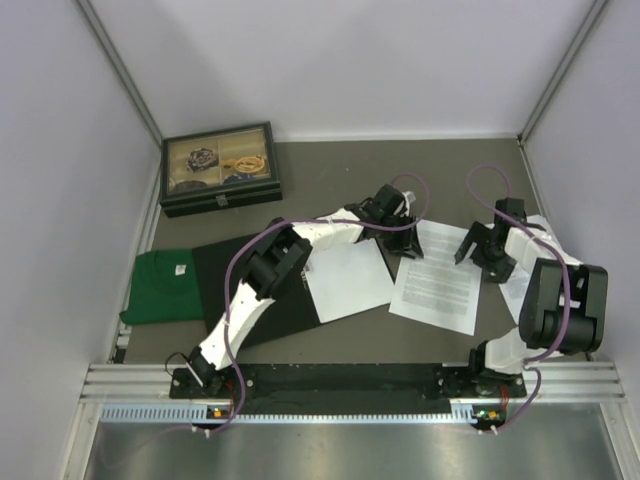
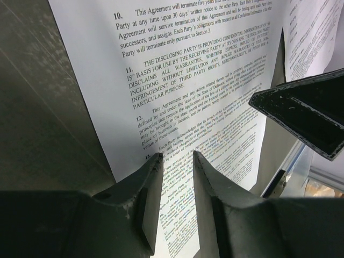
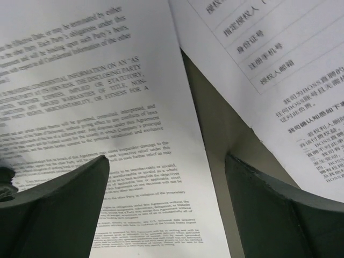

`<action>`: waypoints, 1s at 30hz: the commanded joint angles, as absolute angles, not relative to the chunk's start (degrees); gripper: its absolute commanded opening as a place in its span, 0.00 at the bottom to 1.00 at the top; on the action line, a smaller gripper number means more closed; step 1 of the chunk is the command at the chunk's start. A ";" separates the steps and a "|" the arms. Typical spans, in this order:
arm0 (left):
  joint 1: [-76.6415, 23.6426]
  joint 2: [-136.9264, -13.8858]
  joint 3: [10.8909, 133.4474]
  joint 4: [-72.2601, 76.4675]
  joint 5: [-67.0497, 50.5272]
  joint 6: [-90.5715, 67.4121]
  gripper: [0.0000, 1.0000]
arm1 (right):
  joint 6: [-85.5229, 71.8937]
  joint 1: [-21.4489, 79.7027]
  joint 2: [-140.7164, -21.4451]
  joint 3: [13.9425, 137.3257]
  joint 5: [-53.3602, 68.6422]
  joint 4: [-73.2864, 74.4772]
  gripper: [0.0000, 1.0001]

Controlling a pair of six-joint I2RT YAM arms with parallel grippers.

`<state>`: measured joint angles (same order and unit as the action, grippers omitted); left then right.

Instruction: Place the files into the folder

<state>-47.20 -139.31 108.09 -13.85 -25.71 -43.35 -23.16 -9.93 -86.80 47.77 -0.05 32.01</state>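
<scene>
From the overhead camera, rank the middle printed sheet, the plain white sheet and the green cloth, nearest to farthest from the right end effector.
1. Printed sheet, just beside the right end effector.
2. Plain white sheet, centre, further left.
3. Green cloth, far left.

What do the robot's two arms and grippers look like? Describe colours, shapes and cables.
The left arm and right arm have white links, black joints and looping purple cables. The left gripper and right gripper have dark, tapered fingers.

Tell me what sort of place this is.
Probably a robot lab test cell: plain white panel walls enclose the table, two arms are bolted to an aluminium rail, and staged props lie about, printed sheets and a glass-lidded box.
</scene>
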 commanded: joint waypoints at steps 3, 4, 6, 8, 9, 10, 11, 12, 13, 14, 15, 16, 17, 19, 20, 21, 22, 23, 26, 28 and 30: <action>-45.97 -145.02 107.93 -22.59 -19.60 -39.90 0.36 | -22.76 -10.11 -85.89 42.72 17.13 24.00 0.87; -45.97 -145.11 108.02 -22.67 -19.51 -39.82 0.36 | -22.76 -10.11 -84.83 42.28 18.79 23.73 0.87; -46.05 -145.55 108.02 -22.85 -19.60 -39.82 0.36 | -23.03 -10.11 -81.93 42.01 21.95 23.03 0.87; -46.05 -145.90 108.37 -23.46 -19.60 -39.64 0.36 | -23.64 -10.11 -80.51 41.75 23.55 23.11 0.88; -45.97 -146.07 108.46 -23.73 -19.60 -39.46 0.36 | -23.90 -10.11 -79.99 41.75 25.12 23.12 0.88; -45.88 -145.99 108.54 -23.82 -19.60 -39.38 0.36 | -24.43 -10.11 -78.68 41.92 25.83 23.38 0.88; -45.88 -146.07 108.63 -23.91 -19.51 -39.38 0.36 | -24.69 -10.19 -77.88 41.84 26.36 23.55 0.88; -45.79 -145.99 108.63 -23.99 -19.25 -39.29 0.36 | -24.96 -10.20 -76.74 41.31 27.24 23.64 0.88; -45.79 -145.99 108.63 -24.08 -19.25 -39.20 0.36 | -25.13 -10.11 -74.90 41.13 27.59 23.90 0.88; -45.70 -145.90 108.72 -24.17 -19.16 -39.20 0.36 | -25.31 -10.11 -73.75 40.96 27.95 24.17 0.88; -45.70 -145.90 108.72 -24.17 -19.25 -39.29 0.36 | -25.49 -10.19 -72.87 40.26 29.17 24.43 0.88; -45.53 -145.90 108.72 -24.26 -19.25 -39.29 0.36 | -25.92 -10.11 -72.08 39.82 29.96 24.35 0.88; -45.53 -145.99 108.89 -24.17 -19.16 -39.29 0.36 | -26.36 -10.11 -70.68 39.29 30.84 24.17 0.88; -45.44 -146.16 109.33 -24.43 -19.25 -39.37 0.36 | -28.29 -10.11 -69.70 37.19 33.13 22.34 0.88; -45.44 -146.68 109.86 -24.52 -19.25 -39.46 0.36 | -28.91 -10.11 -68.91 36.39 33.57 21.63 0.88; -45.44 -146.69 109.95 -24.70 -19.42 -39.64 0.36 | -29.53 -10.11 -68.56 35.17 32.97 20.93 0.88; -45.53 -146.86 110.13 -24.87 -19.60 -39.81 0.36 | -29.71 -10.11 -68.12 34.98 31.31 21.79 0.88; -45.44 -146.95 110.21 -24.96 -19.60 -39.81 0.36 | -29.62 -10.19 -67.85 35.42 28.16 23.54 0.88; -45.44 -146.78 110.21 -25.31 -19.07 -39.38 0.36 | -31.63 -10.11 -67.41 38.93 7.00 34.25 0.88; -45.44 -146.78 110.21 -25.40 -18.90 -39.29 0.36 | -31.04 -10.28 -69.69 41.04 0.18 36.73 0.88; -45.44 -146.69 110.13 -25.23 -19.07 -39.55 0.36 | -30.68 -10.37 -72.75 40.70 -1.49 35.78 0.88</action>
